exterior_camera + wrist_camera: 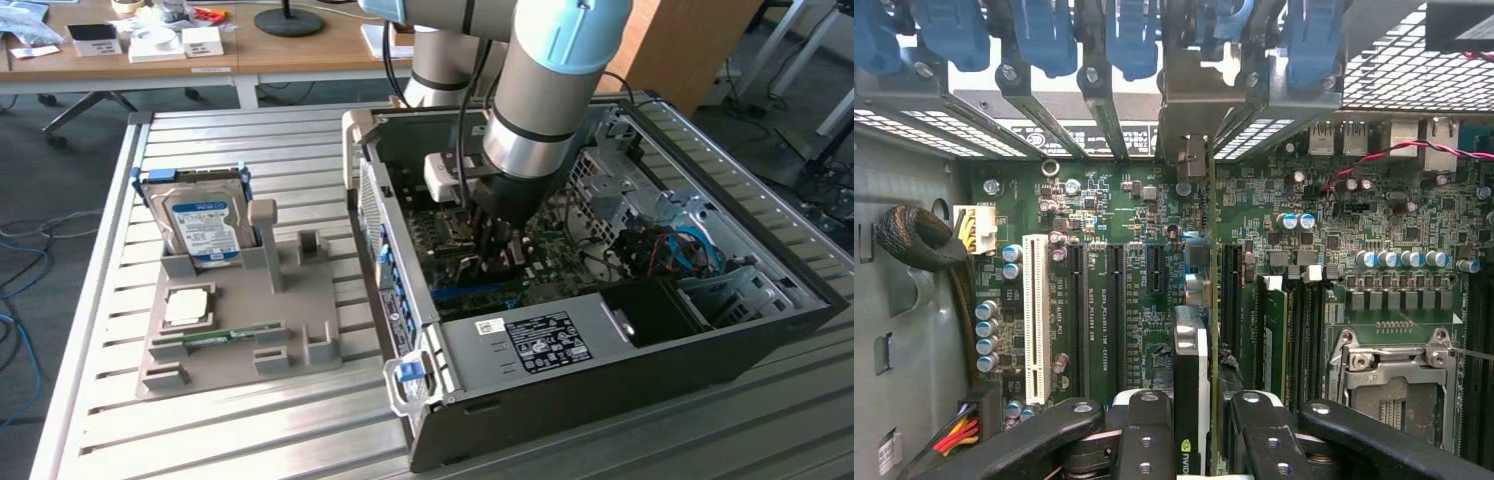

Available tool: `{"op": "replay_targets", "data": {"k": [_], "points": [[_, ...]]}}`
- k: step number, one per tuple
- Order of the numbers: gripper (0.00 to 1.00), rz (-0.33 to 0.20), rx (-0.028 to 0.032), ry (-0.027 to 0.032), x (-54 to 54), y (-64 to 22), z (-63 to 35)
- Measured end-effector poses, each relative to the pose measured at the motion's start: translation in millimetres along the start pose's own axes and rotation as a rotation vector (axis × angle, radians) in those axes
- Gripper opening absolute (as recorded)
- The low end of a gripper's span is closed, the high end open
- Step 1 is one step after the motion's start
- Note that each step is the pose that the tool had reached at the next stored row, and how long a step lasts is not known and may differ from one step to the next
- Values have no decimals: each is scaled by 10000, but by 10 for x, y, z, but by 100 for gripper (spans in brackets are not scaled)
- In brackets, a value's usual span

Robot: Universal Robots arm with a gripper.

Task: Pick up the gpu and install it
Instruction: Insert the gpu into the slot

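My gripper is part-closed, pinching the gpu edge-on over the motherboard slots inside the pc case. The card looks light, stiff and fragile, so I judge the board edges the safest hold, not the fan. My arm reaches straight down into the case.

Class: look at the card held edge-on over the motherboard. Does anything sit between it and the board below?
Nothing visible does. The gpu, clamped in the gripper, stands edge-on above the motherboard, between the black slots, with no cable across its path.
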State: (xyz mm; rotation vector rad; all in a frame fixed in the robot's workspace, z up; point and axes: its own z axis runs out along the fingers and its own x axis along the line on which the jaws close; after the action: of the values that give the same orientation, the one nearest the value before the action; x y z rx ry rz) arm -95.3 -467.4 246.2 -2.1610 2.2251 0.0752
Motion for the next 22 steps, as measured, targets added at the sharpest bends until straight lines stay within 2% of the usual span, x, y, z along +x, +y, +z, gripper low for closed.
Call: {"op": "replay_targets", "data": {"k": [10,16,22], "points": [[27,8,2,-1,-3,0,-52],[27,10,3,76,-3,3,-53],[27,113,9,79,-2,3,-43]]}}
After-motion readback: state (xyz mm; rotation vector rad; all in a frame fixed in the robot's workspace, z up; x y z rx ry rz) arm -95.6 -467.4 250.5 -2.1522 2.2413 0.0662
